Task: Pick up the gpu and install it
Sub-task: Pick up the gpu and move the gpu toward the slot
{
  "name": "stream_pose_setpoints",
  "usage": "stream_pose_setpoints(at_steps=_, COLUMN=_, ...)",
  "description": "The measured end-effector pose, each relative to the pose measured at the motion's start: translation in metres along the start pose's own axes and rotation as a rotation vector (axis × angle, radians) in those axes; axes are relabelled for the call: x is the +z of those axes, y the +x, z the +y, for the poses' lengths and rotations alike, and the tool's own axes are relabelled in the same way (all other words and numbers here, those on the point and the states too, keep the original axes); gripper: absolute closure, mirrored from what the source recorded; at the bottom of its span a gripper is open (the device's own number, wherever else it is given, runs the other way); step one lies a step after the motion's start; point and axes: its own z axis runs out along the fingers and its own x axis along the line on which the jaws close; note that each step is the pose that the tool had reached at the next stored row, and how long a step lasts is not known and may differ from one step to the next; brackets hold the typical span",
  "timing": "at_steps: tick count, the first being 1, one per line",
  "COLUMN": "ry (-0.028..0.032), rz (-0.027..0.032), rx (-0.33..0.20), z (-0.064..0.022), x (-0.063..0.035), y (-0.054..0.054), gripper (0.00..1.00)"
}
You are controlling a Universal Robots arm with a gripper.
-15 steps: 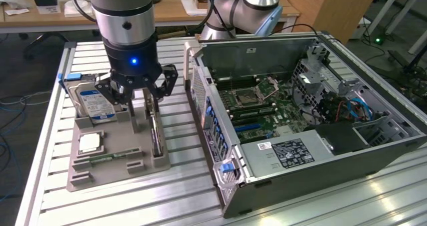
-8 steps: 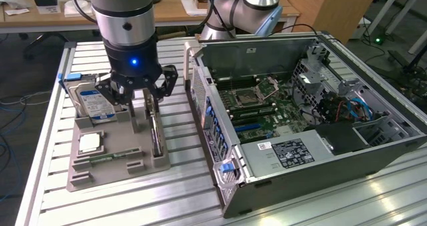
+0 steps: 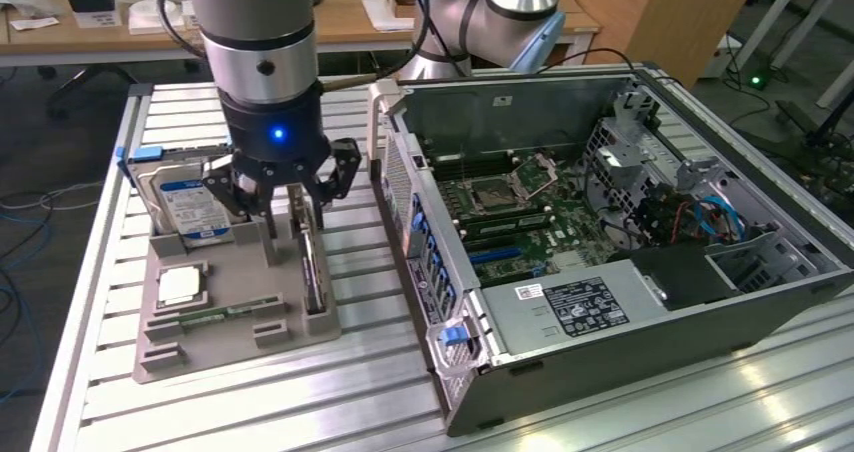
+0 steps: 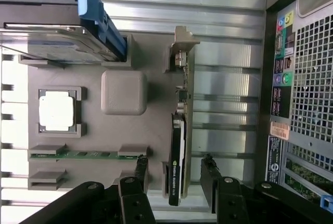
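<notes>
Here the gpu [image 4: 178,146] stands on edge in a slot of the grey holder [image 4: 124,91] on the slatted table. The fingers [image 4: 208,182] are spread open just above the holder, straddling the card's cooler end without touching it.

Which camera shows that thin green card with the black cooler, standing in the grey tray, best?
The wrist view: the green-and-black gpu runs edge-on along its whole length, metal bracket to cooler, between the fingers of the open gripper. In the exterior view it is a thin dark edge beneath the gripper.

Slatted aluminium table [image 3: 641,412]; wooden desk [image 3: 347,27] behind; dark floor [image 3: 54,142].
</notes>
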Motion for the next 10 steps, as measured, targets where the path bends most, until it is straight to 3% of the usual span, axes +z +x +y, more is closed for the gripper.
stream_pose_setpoints(at_steps=10, ry=0.0022, rz=0.0, rx=0.002, z=-0.0006, x=0.018, y=-0.001, gripper=0.47)
